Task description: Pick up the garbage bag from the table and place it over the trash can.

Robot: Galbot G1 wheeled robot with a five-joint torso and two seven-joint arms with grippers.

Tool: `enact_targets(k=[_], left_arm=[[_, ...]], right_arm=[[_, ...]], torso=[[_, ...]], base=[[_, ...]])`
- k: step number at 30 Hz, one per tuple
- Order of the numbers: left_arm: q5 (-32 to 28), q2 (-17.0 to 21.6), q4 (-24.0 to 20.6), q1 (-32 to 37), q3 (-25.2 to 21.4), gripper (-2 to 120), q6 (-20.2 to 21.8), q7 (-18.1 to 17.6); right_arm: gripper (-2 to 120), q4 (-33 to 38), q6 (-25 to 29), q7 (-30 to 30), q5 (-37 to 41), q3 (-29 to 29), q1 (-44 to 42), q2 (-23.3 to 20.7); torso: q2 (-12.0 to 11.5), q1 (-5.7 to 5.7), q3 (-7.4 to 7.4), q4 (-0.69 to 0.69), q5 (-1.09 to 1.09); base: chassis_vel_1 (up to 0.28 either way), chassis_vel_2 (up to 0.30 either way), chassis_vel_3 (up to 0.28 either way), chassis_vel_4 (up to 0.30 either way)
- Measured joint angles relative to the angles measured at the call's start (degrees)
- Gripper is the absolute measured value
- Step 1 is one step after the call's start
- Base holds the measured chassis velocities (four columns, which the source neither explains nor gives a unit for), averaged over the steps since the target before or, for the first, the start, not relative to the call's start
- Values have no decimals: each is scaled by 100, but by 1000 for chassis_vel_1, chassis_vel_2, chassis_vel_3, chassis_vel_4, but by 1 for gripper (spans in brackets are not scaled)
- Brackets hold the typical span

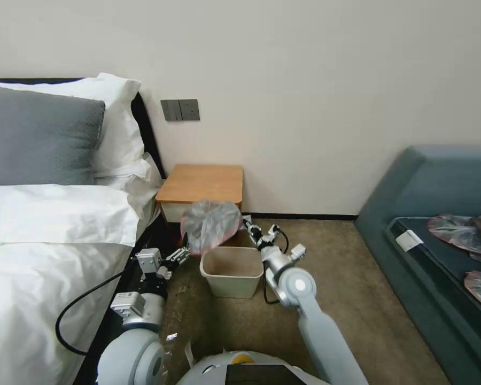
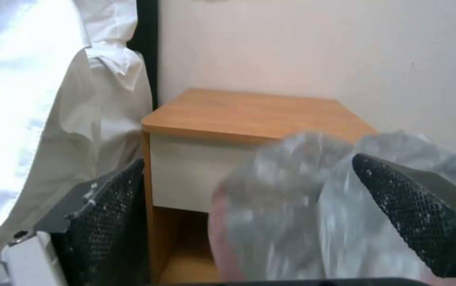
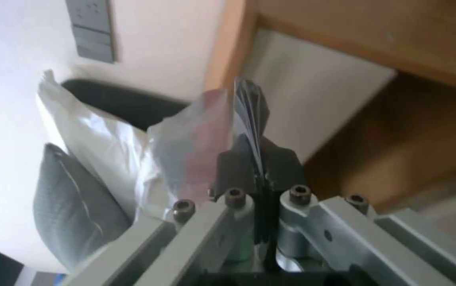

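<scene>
A thin, wrinkled, translucent grey garbage bag (image 1: 211,224) with a pinkish tint hangs in the air just above the open beige trash can (image 1: 232,271), in front of the wooden nightstand desk (image 1: 203,184) beside the bed (image 1: 48,251). The right hand (image 1: 249,229) is clamped on one edge of the film, its two fingers pressed together over a pleated fold. The left hand (image 1: 184,252) sits at the bag's other side with its fingers (image 2: 402,206) spread apart, the film bulging between them but not pinched. To do this step well, the right hand alone probably needs to lower the bag onto the can, then let go without tearing the film. No brand, label or readable writing appears anywhere.
</scene>
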Motion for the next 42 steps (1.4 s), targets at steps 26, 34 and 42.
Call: enact_targets(k=[26, 34, 42], left_arm=[[202, 41, 133, -46, 0, 100, -277, -31], [250, 17, 230, -107, 25, 100, -316, -32], [288, 23, 260, -112, 31, 100, -318, -51]], right_arm=[[17, -12, -204, -287, -1524, 59, -1013, -138], [45, 147, -258, -171, -1416, 250, -1196, -163], [74, 348, -292, -136, -1281, 442, -1327, -244]], torso=[[0, 0, 1, 0, 0], [0, 0, 1, 0, 0], [0, 0, 1, 0, 0]], base=[[0, 0, 0, 0], [0, 0, 0, 0], [0, 0, 0, 0]])
